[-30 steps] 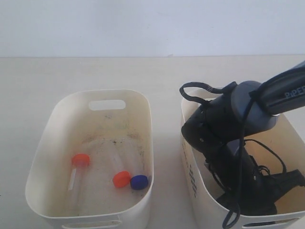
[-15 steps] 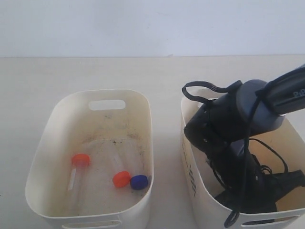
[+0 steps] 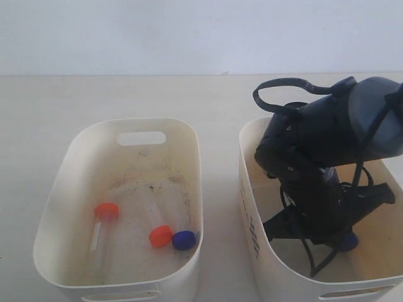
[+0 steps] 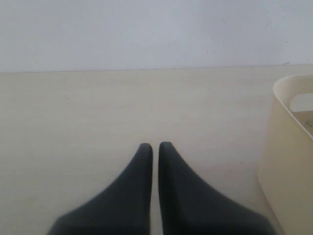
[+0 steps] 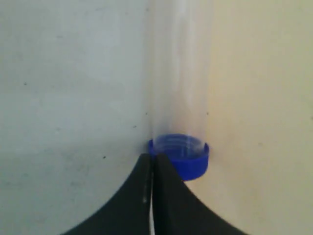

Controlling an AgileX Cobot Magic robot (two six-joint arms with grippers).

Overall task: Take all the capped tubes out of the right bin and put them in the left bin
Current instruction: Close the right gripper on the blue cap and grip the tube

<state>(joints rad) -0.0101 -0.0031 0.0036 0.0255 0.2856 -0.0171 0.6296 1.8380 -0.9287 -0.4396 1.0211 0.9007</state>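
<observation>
The right bin [image 3: 247,182] holds my right arm [image 3: 327,135], which reaches down into it. My right gripper [image 5: 152,157] is shut, with nothing showing between its fingers. A clear capped tube [image 5: 179,73] with a blue cap [image 5: 182,155] lies just past the tips, off to one side of them; I cannot tell whether it touches them. In the exterior view that blue cap [image 3: 347,241] peeks out by the gripper's end. The left bin [image 3: 192,151] holds three capped tubes: two with orange caps [image 3: 106,211] [image 3: 160,236] and one with a blue cap [image 3: 184,240]. My left gripper [image 4: 155,146] is shut on nothing.
Dark printed marks [image 3: 252,236] run down the right bin's outer side. A black cable [image 3: 283,83] loops over the right arm. In the left wrist view, one wall of a cream tub [image 4: 288,161] stands beside the gripper on the beige table [image 4: 98,107].
My right arm has risen and shifted right inside the right bin, still shut, and a blue cap now shows by its tips. The tubes in the left bin have not moved.
</observation>
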